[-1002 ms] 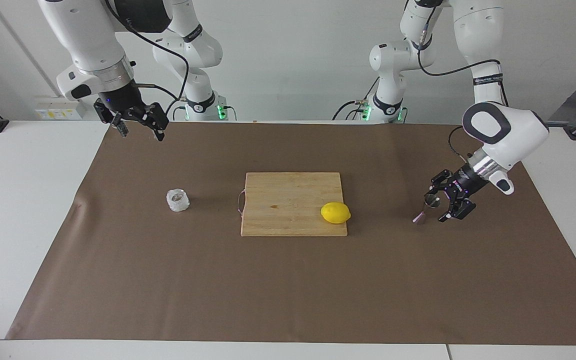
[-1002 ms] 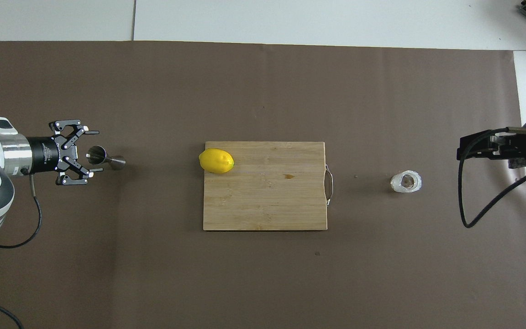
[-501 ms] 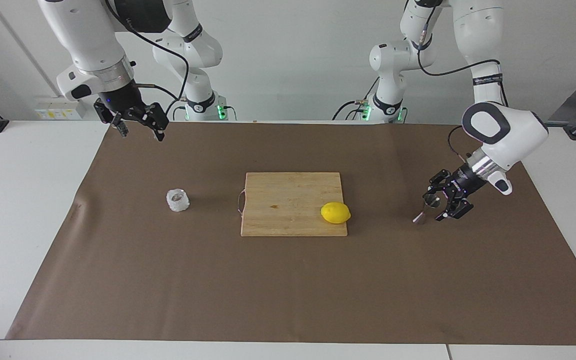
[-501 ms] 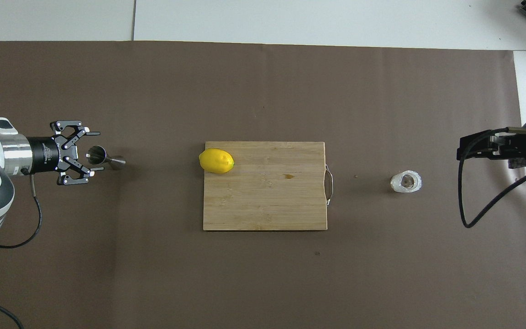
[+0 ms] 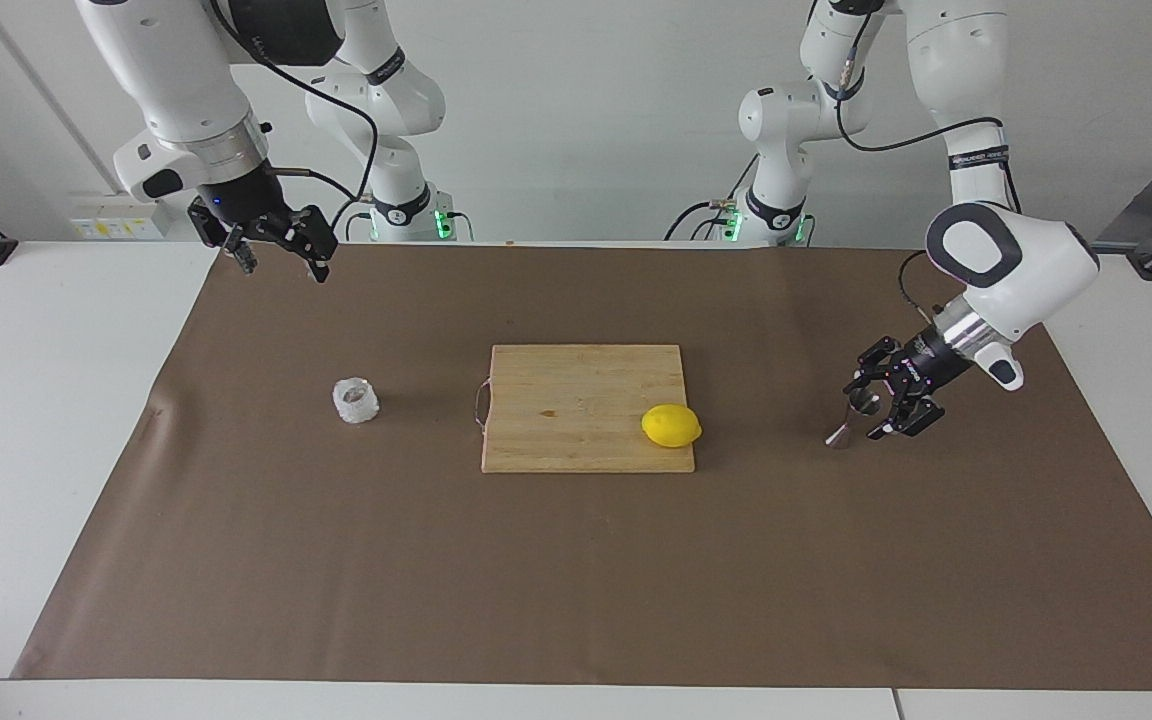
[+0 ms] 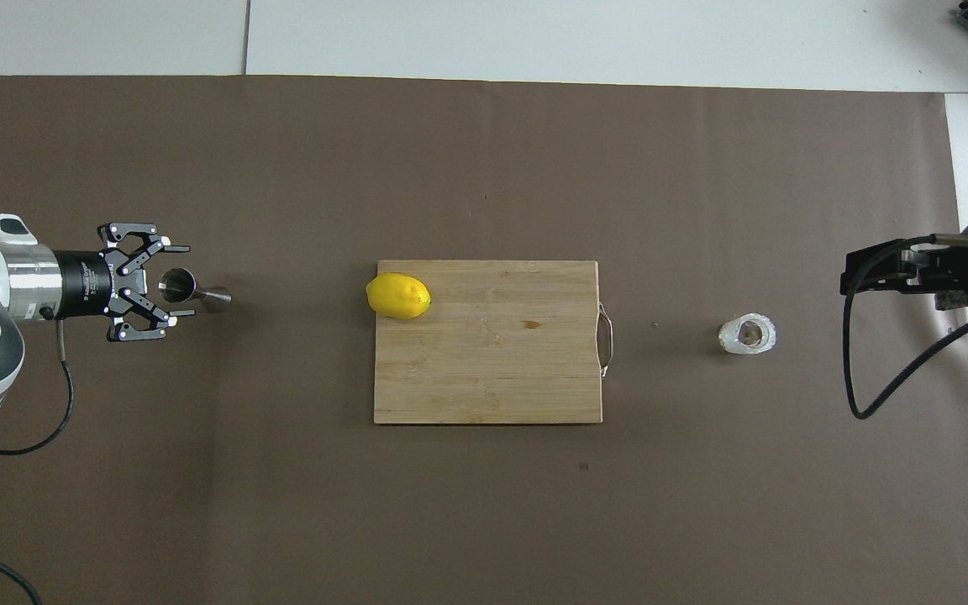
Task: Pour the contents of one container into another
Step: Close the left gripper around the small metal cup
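Note:
The clear faceted glass cup [image 5: 356,400] stands on the brown mat toward the right arm's end; it also shows in the overhead view [image 6: 747,334]. The steel jigger [image 5: 849,420] stands on the mat toward the left arm's end, also seen in the overhead view [image 6: 197,291]. My left gripper [image 5: 866,410] is low and open, with one finger on each side of the jigger's upper cone and a gap to both; it shows in the overhead view [image 6: 186,281] too. My right gripper [image 5: 284,270] is open and empty, raised over the mat's side edge.
A wooden cutting board [image 5: 576,390] lies in the middle of the mat between cup and jigger. A yellow lemon [image 5: 671,426] sits on its corner toward the jigger. The brown mat [image 5: 576,580] covers most of the white table.
My left gripper has hardly moved, and its open fingers are still on either side of the jigger's upper cone. The right arm, cup and jigger have not moved.

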You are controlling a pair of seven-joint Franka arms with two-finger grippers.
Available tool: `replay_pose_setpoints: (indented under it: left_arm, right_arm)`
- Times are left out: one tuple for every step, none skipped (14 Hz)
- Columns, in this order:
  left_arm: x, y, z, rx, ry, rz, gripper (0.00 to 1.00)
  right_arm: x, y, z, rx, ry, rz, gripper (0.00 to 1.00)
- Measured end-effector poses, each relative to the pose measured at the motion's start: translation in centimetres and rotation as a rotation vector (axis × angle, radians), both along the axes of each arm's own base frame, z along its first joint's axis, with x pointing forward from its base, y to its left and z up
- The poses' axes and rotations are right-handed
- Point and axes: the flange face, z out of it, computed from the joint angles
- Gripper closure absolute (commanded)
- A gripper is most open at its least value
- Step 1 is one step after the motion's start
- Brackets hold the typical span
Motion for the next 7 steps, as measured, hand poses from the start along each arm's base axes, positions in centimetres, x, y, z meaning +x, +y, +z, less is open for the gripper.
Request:
replay_pose_setpoints:
  left_arm:
    - [0.04, 0.04, 0.09, 0.005, 0.002, -0.003, 0.17]
    - [0.05, 0.11, 0.13, 0.012, 0.003, -0.008, 0.17]
    - [0.02, 0.20, 0.12, 0.018, 0.005, -0.012, 0.18]
    - [0.00, 0.27, 0.10, 0.022, 0.007, -0.014, 0.19]
    - [-0.01, 0.30, 0.09, 0.024, 0.008, -0.015, 0.20]
    - [-0.01, 0.29, 0.09, 0.024, 0.008, -0.015, 0.21]
    - [-0.01, 0.29, 0.09, 0.024, 0.008, -0.015, 0.23]
  right_arm:
    - [0.00, 0.00, 0.00, 0.000, 0.000, 0.000, 0.00]
    - [0.00, 0.00, 0.00, 0.000, 0.000, 0.000, 0.00]
    - [0.00, 0.00, 0.00, 0.000, 0.000, 0.000, 0.00]
    - [0.00, 0.00, 0.00, 0.000, 0.000, 0.000, 0.00]
    - [0.00, 0.00, 0.00, 0.000, 0.000, 0.000, 0.00]
    - [0.00, 0.00, 0.00, 0.000, 0.000, 0.000, 0.00]
    - [0.00, 0.00, 0.00, 0.000, 0.000, 0.000, 0.00]
